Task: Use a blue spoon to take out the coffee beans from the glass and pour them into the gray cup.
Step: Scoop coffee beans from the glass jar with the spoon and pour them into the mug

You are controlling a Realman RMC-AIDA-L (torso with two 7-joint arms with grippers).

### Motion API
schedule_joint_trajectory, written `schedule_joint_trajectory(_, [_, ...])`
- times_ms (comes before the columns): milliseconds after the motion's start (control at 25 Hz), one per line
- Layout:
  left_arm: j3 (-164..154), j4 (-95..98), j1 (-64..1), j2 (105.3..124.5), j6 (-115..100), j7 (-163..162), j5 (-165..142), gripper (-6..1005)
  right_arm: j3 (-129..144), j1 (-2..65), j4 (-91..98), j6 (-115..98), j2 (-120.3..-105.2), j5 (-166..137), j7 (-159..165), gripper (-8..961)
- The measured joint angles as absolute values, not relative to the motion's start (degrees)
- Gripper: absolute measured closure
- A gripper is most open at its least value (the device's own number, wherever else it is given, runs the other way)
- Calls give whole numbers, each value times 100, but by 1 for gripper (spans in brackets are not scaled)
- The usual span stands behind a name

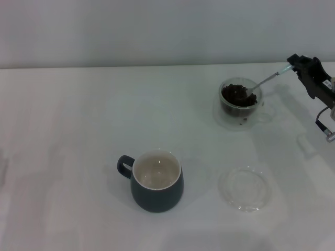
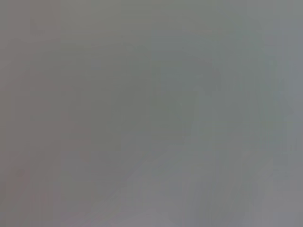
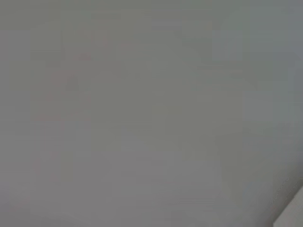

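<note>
**One spoon dipped in one glass of beans**

Nearest stand one gray cup [image 1: 156, 187] and one clear saucer [image 1: 244, 188], both well apart from the fingers. Farther off, the right gripper [image 1: 294, 64] clamps the blue spoon [image 1: 268, 79] by its handle; beyond the fingertips its bowl sits among the coffee beans [image 1: 236, 96] in the glass [image 1: 240, 103]. No writing is legible.

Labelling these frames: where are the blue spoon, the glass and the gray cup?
blue spoon [image 1: 266, 80], head view, on its metal neck.
glass [image 1: 229, 113], head view, on its clear wall.
gray cup [image 1: 157, 196], head view, on its dark outer wall.
</note>
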State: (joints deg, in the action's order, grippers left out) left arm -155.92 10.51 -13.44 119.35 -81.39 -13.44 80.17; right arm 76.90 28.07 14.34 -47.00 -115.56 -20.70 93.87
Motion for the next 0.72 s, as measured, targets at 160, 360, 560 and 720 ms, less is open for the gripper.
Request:
schedule_joint_trajectory(160, [-15592,1038,-1344,11935,-8139,-1345,8020,255,7689,2780,1400,-4774,-11541,-2043,9638,807])
schedule_joint_trajectory(360, [-15592,1027,-1345,11935,-8139,-1345,8022,255,7751,2748,1298,-5387,-11481,-2086,10089,806])
schedule_joint_trajectory(560, [-15592,1017,-1354,11930,-8139,-1345,8017,255,8218,2695,1337,-5691,-11381,-2167,10627,806])
schedule_joint_trajectory(720, [-15591,1016,-1377,11927,-8113,-1338,8015,255,8537,2684,1345,-5870,-11424,-2198,10686,806])
